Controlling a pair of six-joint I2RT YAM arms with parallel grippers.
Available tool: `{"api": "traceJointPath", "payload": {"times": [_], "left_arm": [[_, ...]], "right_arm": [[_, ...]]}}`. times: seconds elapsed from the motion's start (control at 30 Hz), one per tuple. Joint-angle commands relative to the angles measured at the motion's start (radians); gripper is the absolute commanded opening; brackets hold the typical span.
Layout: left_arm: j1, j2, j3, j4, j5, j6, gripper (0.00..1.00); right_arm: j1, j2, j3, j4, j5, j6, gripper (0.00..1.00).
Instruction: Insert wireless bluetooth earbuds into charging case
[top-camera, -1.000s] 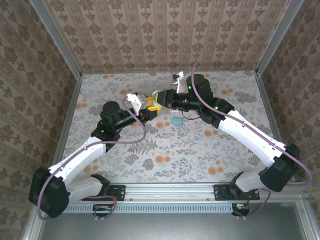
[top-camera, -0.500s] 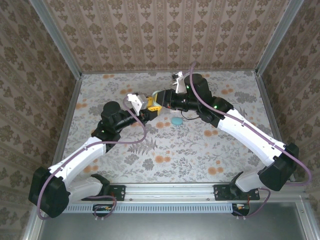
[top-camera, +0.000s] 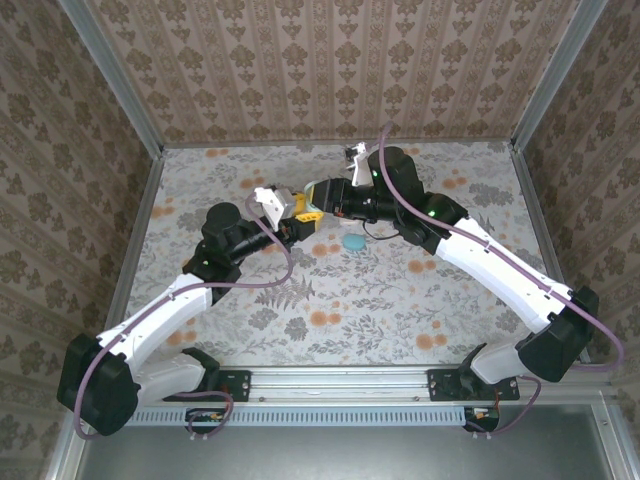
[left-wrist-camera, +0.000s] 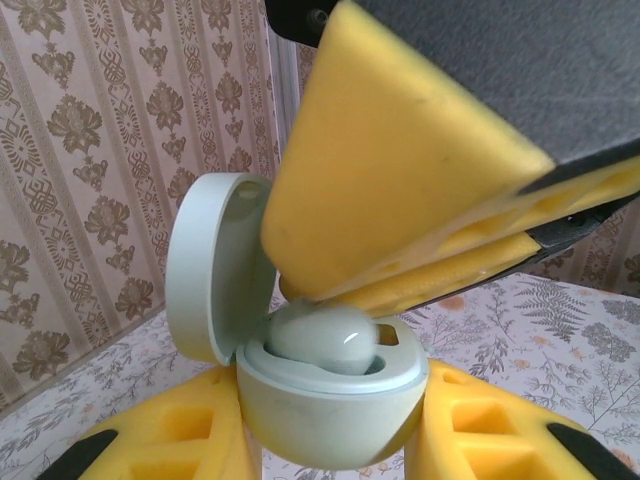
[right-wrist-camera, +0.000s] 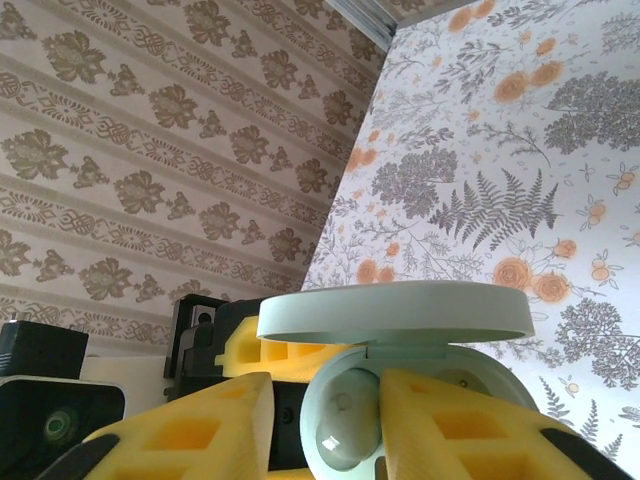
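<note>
A: Upper centre of the top view: left gripper (top-camera: 300, 214) and right gripper (top-camera: 320, 197) meet nose to nose. Which step?

B: Seating. The left gripper's yellow foam fingers clamp the pale green oval plastic charging case (left-wrist-camera: 325, 395), lid hinged open, off the table. A whitish, glossy rounded earbud (left-wrist-camera: 322, 340) sits in its well. The right gripper's fingers are drawn close about it. Pinching or merely pushing, cannot tell.

A: Next?

B: Likely a short press, then a clean let-go without lifting it out.

A: Surroundings?

B: Floral print table cloth (top-camera: 400, 300), ferns and orange blooms. Teal oval piece (top-camera: 352, 242) lying just below the grippers. Damask-striped wallpaper walls (top-camera: 300, 70), aluminium frame posts (top-camera: 110, 75).
</note>
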Motion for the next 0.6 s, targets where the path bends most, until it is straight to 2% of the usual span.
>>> {"api": "traceJointPath", "payload": {"times": [0.0, 0.27, 0.37, 0.43, 0.5, 0.57], "left_arm": [[-0.004, -0.018, 0.004, 0.093, -0.001, 0.009, 0.25], [-0.002, -0.022, -0.011, 0.087, -0.019, 0.012, 0.25], [0.0, -0.028, -0.013, 0.079, -0.024, 0.012, 0.25], [0.0, -0.031, -0.012, 0.075, -0.025, 0.009, 0.25], [0.0, -0.032, -0.012, 0.075, -0.023, 0.002, 0.25], [0.0, -0.033, -0.01, 0.076, -0.02, -0.005, 0.25]], "right_arm": [[0.005, -0.024, 0.019, -0.067, 0.04, -0.014, 0.38], [0.002, -0.151, 0.005, -0.059, 0.038, -0.071, 0.42], [-0.03, -0.251, -0.036, -0.117, 0.14, -0.141, 0.43], [-0.088, -0.316, -0.09, -0.196, 0.235, -0.164, 0.42], [-0.225, -0.368, -0.159, -0.307, 0.291, -0.167, 0.4], [-0.379, -0.401, -0.255, -0.357, 0.28, -0.169, 0.39]]}}
